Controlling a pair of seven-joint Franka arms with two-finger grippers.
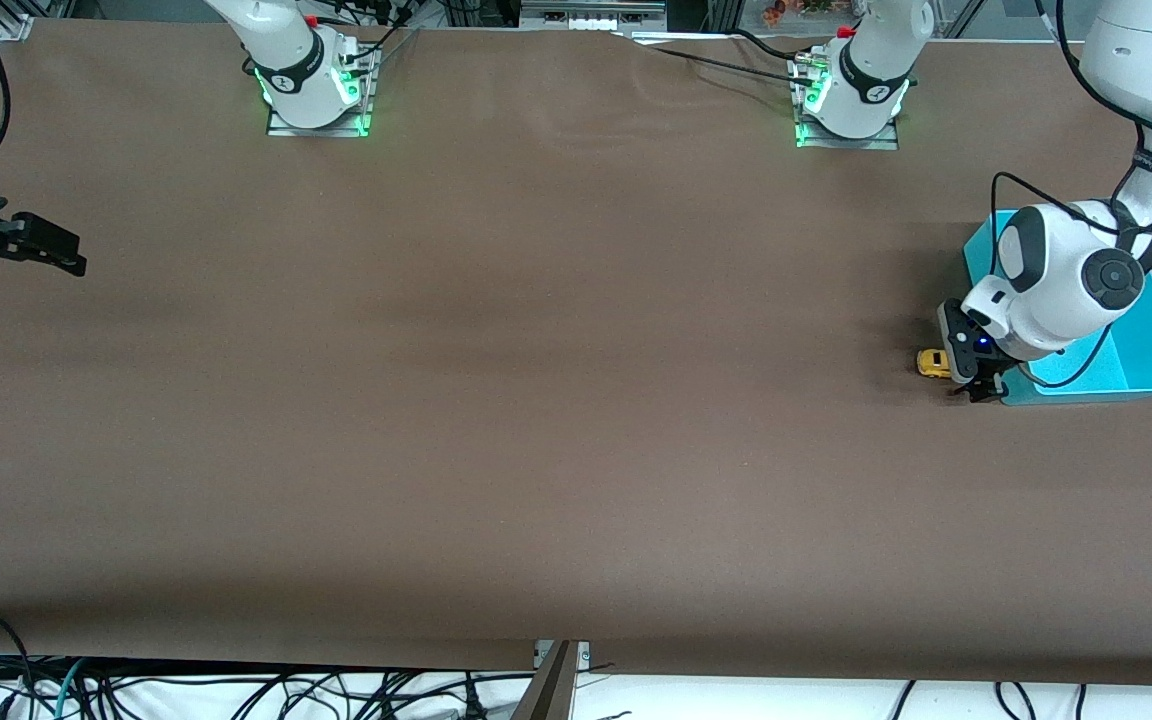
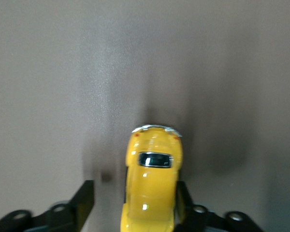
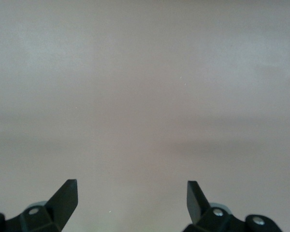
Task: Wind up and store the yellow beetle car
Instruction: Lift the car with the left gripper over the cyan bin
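Yellow beetle car (image 2: 152,181) sits low on the brown bench (image 1: 536,400), near the left arm's end, just beside the teal bin (image 1: 1151,350). It is nearer to the front camera than most of the bin.

In the left wrist view the car lies between the 2 jaws of the left gripper (image 1: 976,385). One jaw touches the car's side. The other jaw has a gap between it and the car. So the jaws are partly spread and not yet pinching the car.

The car's long side runs straight out from the gripper, along the line of the jaws. The end with the shiny bumper points away from the gripper. I cannot tell if that end is the nose or the tail.

My guess is that the next move is to squeeze the car by its 2 sides, then roll it along the bench to wind it.

The left arm is much nearer to the car. The right gripper (image 1: 36,245) waits over the right arm's end of the bench, well apart, with its jaws spread wide and nothing in them.
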